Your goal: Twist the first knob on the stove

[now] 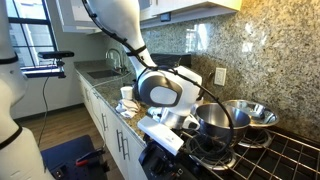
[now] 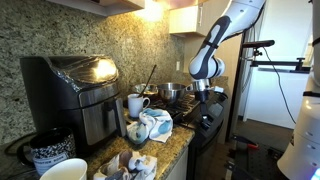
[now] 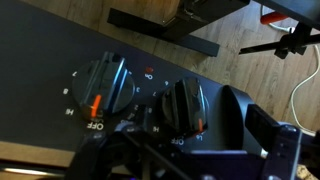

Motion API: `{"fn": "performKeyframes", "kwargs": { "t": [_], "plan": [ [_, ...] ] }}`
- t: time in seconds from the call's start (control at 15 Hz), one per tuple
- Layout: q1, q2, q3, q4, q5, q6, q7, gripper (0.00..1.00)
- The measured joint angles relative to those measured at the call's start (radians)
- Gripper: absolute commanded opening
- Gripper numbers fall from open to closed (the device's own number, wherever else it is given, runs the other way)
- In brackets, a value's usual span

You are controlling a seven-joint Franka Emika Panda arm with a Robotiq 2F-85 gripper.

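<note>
The first knob (image 3: 100, 90), orange mark at OFF, lies up-left of the gripper (image 3: 150, 148) along the stove (image 3: 40, 55) front edge. Its jaws are spread

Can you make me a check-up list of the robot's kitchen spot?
Surface: speckled granite countertop, crowded.
Job's things: wide black gas stove; round black knob with an orange mark near OFF; second black knob beside it.
Clutter: shiny steel pots on the grates, white mug, black-and-steel countertop appliance, round white cup.
Pincer: dark pincer low at the stove's front; open.
Cables: white cable over the wooden floor.
Surroundings: steel sink, bright window.
</note>
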Motion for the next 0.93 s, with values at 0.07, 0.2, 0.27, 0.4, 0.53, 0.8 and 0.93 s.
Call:
{"fn": "performKeyframes", "kwargs": {
  "t": [0.07,0.2,0.27,0.4,0.53,0.8,0.93],
  "plan": [
    [0.000,-0.003,-0.001,0.000,-0.001,-0.002,0.000,1.00],
    [0.000,-0.012,-0.003,-0.001,-0.003,-0.007,0.001,1.00],
    [0.000,-0.018,-0.004,-0.001,-0.004,-0.013,0.002,1.00],
    [0.000,-0.030,-0.005,-0.002,-0.006,-0.022,0.003,1.00],
    [0.000,-0.041,-0.006,-0.003,-0.010,-0.034,0.013,1.00],
    [0.000,-0.051,-0.006,-0.008,-0.013,-0.056,0.018,1.00],
    [0.000,-0.051,-0.006,-0.012,-0.013,-0.058,0.018,1.00]
  ]
}}
